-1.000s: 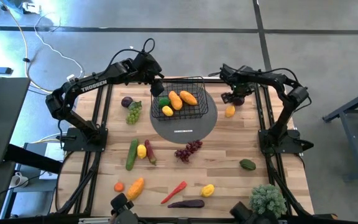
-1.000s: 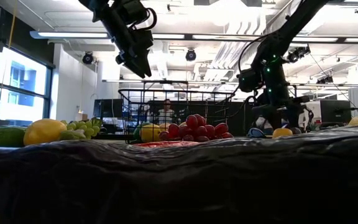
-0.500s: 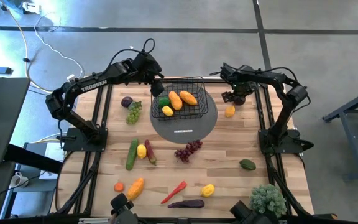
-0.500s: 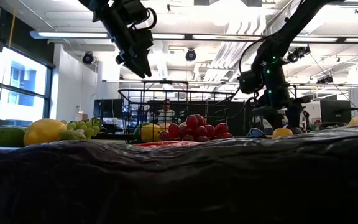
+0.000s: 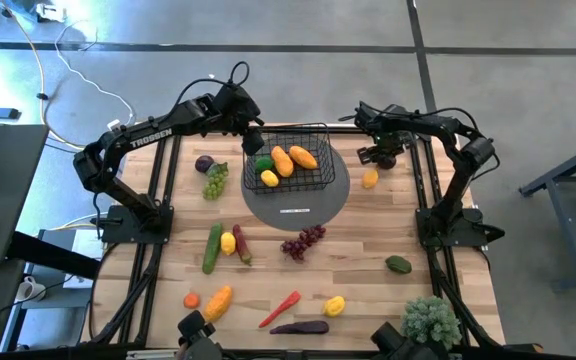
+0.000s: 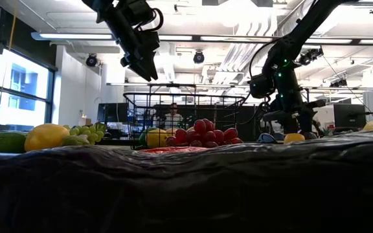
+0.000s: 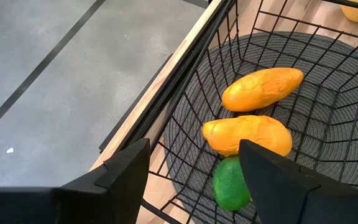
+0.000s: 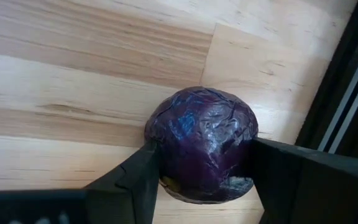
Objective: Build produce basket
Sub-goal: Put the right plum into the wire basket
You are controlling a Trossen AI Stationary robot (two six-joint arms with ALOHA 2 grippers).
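The black wire basket (image 5: 290,160) stands on the grey round mat (image 5: 298,202) and holds two orange fruits (image 7: 253,112), a green lime (image 7: 232,183) and a yellow lemon (image 5: 269,178). My left gripper (image 5: 253,143) hangs open above the basket's far left corner (image 7: 194,155). My right gripper (image 5: 379,156) is near the table's far right edge, shut on a dark purple crinkled ball (image 8: 204,140). An orange-yellow fruit (image 5: 370,179) lies just near of it. More produce lies scattered over the near half of the table. My right gripper pinches the purple ball between its two fingers (image 8: 138,174), one on each side of its widest part (image 8: 157,146). The fingers come from above, pointing down at the wooden table top. Whether the ball still touches the table I cannot tell.
Green grapes (image 5: 214,180) and a purple piece (image 5: 204,163) lie left of the basket, with purple grapes (image 5: 303,240) near of the mat. Cucumber (image 5: 212,248), lemon (image 5: 228,242), carrot (image 5: 280,308) and eggplant (image 5: 300,327) lie toward the near edge. A bushy head of broccoli (image 5: 430,320) fills the near right corner.
My right gripper has shifted only slightly with the purple ball between its fingers, staying near the table's far right edge.
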